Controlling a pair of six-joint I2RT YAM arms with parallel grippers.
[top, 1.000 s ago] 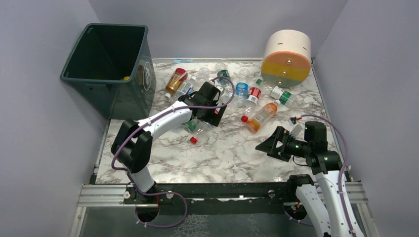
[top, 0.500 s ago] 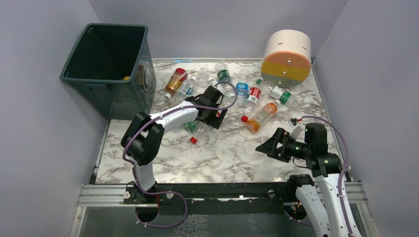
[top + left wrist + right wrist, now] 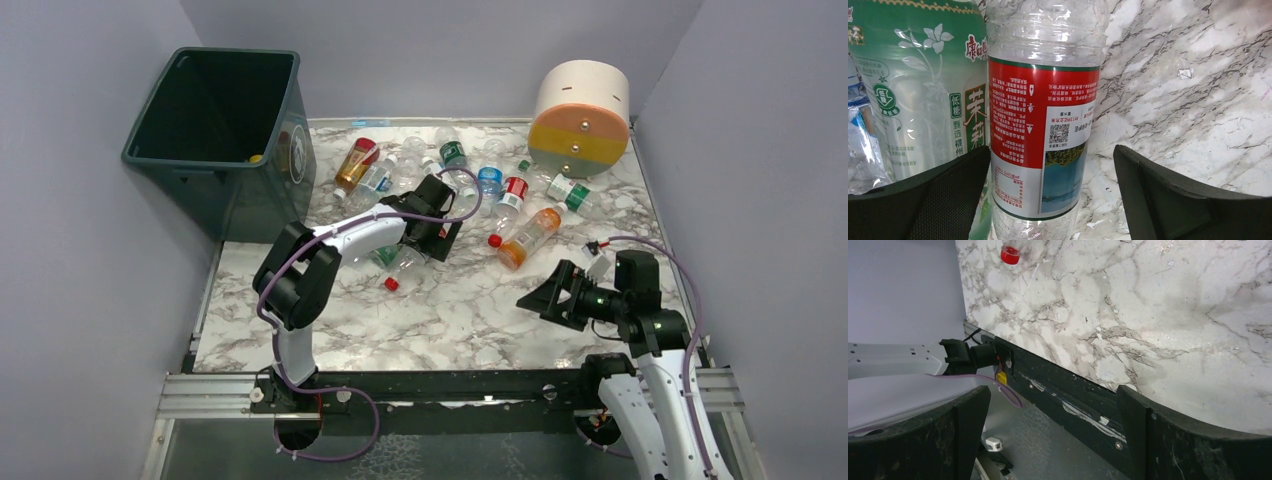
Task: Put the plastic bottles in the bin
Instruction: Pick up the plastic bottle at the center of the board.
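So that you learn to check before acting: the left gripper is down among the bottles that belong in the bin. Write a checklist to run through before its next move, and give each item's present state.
1. Jaws of the left gripper open: ok.
2. The red-label bottle between them: ok.
3. The green-label bottle clear of the grasp: not ok; it lies against the red-label bottle, beside one jaw.
4. Jaws touching the red-label bottle: cannot tell.
5. The bin open, with room: ok.
6. The right gripper out of the way: ok; open, empty, apart from the bottles.
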